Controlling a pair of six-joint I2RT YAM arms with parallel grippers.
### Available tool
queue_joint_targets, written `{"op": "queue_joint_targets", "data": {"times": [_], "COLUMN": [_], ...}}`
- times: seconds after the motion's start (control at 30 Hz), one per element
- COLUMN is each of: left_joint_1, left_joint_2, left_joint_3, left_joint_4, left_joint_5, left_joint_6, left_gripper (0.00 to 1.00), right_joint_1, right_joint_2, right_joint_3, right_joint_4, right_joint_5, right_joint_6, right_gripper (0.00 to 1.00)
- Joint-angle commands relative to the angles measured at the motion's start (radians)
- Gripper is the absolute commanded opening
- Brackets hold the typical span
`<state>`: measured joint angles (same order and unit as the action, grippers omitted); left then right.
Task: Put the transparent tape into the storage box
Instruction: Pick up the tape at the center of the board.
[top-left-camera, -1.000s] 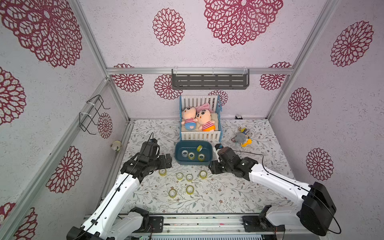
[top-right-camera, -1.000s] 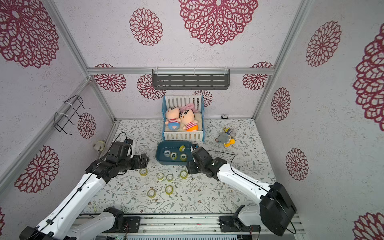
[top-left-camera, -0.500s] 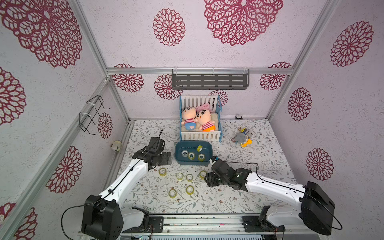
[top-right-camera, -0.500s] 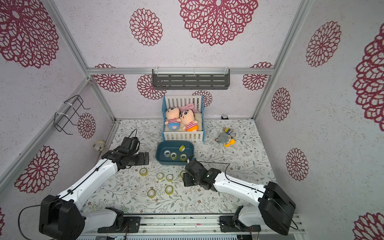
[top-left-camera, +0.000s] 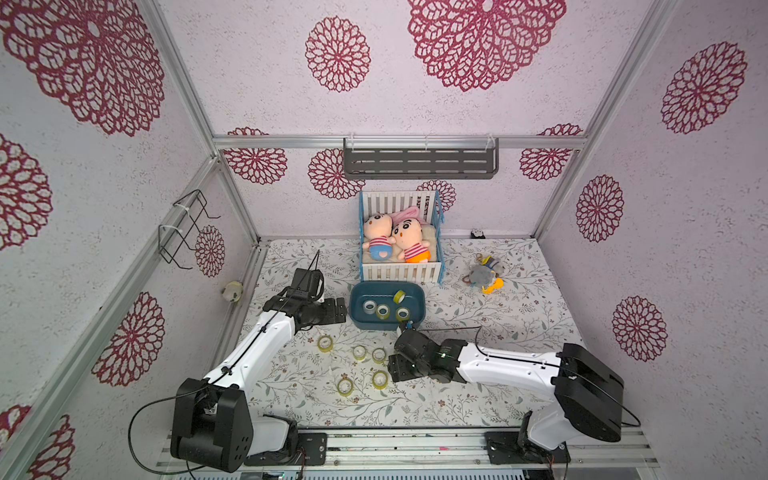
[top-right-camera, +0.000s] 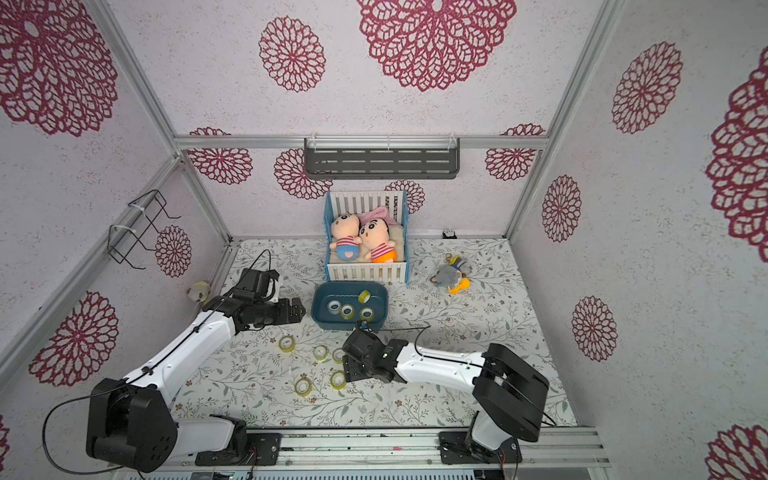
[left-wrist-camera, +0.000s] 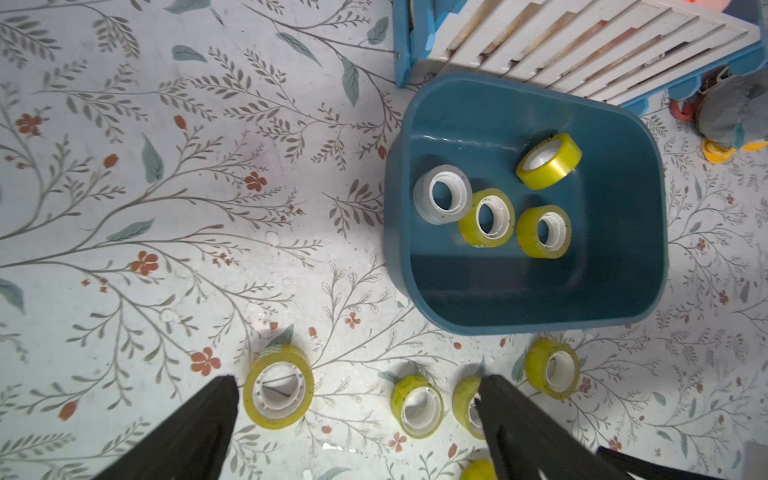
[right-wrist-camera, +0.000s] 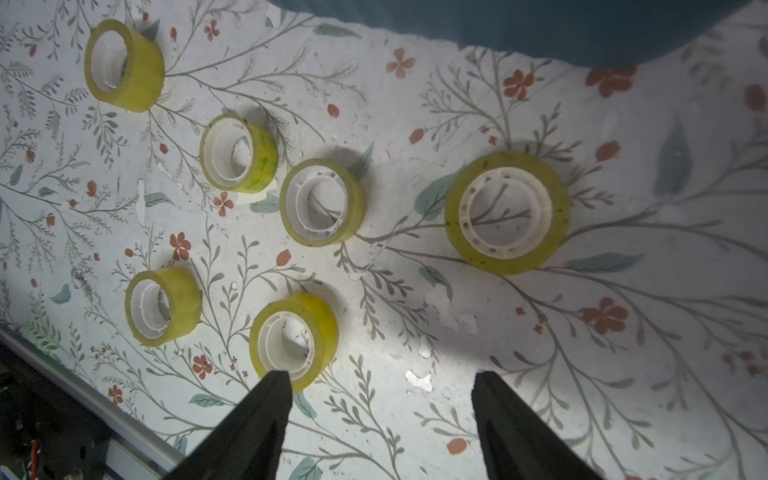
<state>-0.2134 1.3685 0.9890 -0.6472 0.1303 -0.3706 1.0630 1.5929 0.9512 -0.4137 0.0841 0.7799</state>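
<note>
A: Where the storage box (top-left-camera: 374, 325) is looked for, it is found on the flowered table (top-left-camera: 457, 411), just in front of the toy crib (top-left-camera: 399, 272). Is any transparent tape seen inside it?

B: Four rolls are seen inside in the left wrist view: a pale roll (left-wrist-camera: 462, 195), a yellow roll (left-wrist-camera: 467, 230) touching it, a second yellow roll (left-wrist-camera: 525, 239) just beside that one, and a tilted roll (left-wrist-camera: 557, 166) set apart toward the crib side

A: And what is shown of the tape outside the box?

B: Six loose rolls (right-wrist-camera: 353, 208) are counted on the table in the right wrist view, near the box's front wall. In both top views only five can be made out beside the right arm

A: How are the grippers held?

B: The left gripper (left-wrist-camera: 357, 380) is held released, its fingers spread wide with nothing between them, just beside the box and above the table. The right gripper (right-wrist-camera: 380, 376) is only partly open and nothing is grasped; it is held low over the loose rolls. One fingertip (right-wrist-camera: 266, 399) is seen against the edge of a nearby roll (right-wrist-camera: 320, 320), though it cannot be told whether contact is made
</note>
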Motion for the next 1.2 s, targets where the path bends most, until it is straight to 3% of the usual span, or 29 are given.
{"op": "queue_joint_targets", "data": {"times": [0.0,0.23,0.53,0.83,1.03,1.17], "left_joint_1": [0.008,0.014,0.017,0.017,0.017,0.017], "left_joint_2": [0.04,0.057,0.034,0.016,0.023,0.018], "left_joint_3": [0.03,0.04,0.035,0.027,0.031,0.028], "left_joint_4": [-0.012,-0.035,-0.013,-0.005,-0.011,-0.008], "left_joint_5": [-0.009,-0.127,-0.076,-0.093,-0.092,-0.095], "left_joint_6": [0.003,0.003,0.004,0.006,0.004,0.004], "left_gripper": [0.97,0.97,0.97,0.97,0.97,0.97], "right_joint_1": [0.023,0.057,0.076,0.016,0.01,0.012], "right_joint_2": [0.03,0.102,0.193,0.115,0.058,0.047], "right_joint_3": [0.045,0.094,0.152,0.011,-0.047,-0.086], "right_joint_4": [-0.016,-0.05,-0.162,-0.094,-0.073,-0.042], "right_joint_5": [0.031,0.037,0.132,0.093,0.075,0.066], "right_joint_6": [0.004,-0.023,-0.027,-0.001,-0.008,-0.014], "right_gripper": [0.76,0.76,0.76,0.75,0.66,0.45]}}
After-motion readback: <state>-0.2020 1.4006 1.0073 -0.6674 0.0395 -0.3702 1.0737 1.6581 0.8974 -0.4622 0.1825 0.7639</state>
